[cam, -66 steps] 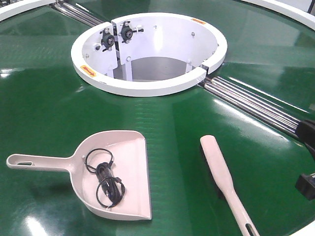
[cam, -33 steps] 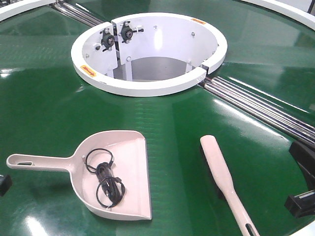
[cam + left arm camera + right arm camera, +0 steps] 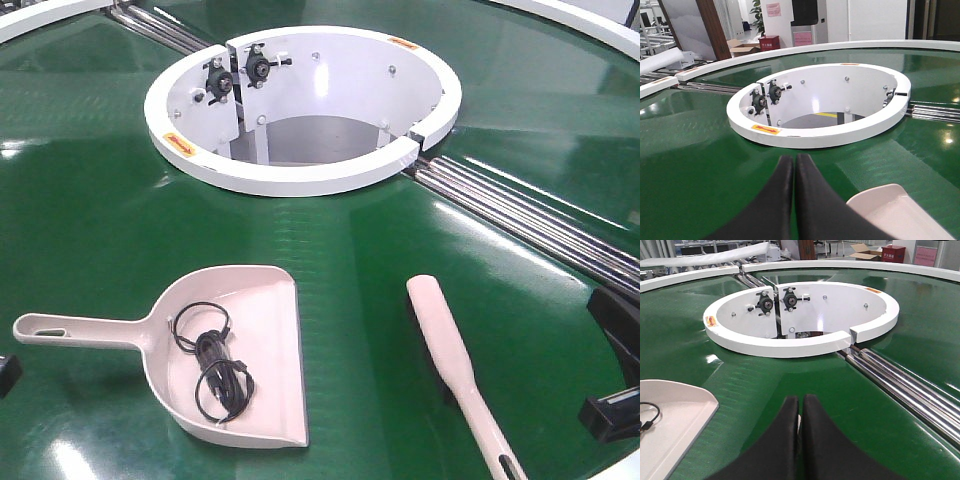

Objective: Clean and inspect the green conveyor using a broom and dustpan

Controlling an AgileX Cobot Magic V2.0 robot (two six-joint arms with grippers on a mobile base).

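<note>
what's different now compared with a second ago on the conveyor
The right gripper has pushed further into view at the right edge of the front view, and the left gripper has appeared at the left edge. Neither has taken hold of anything; both are shut. The dustpan, with its black cable, and the broom lie where they were on the green conveyor.

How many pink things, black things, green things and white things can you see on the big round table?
Pink: 2, the dustpan and the broom.
Black: 1, a coiled cord lying in the dustpan.
Green: 1, the green conveyor.
White: 1, the ring hub.
Total: 5.
</note>
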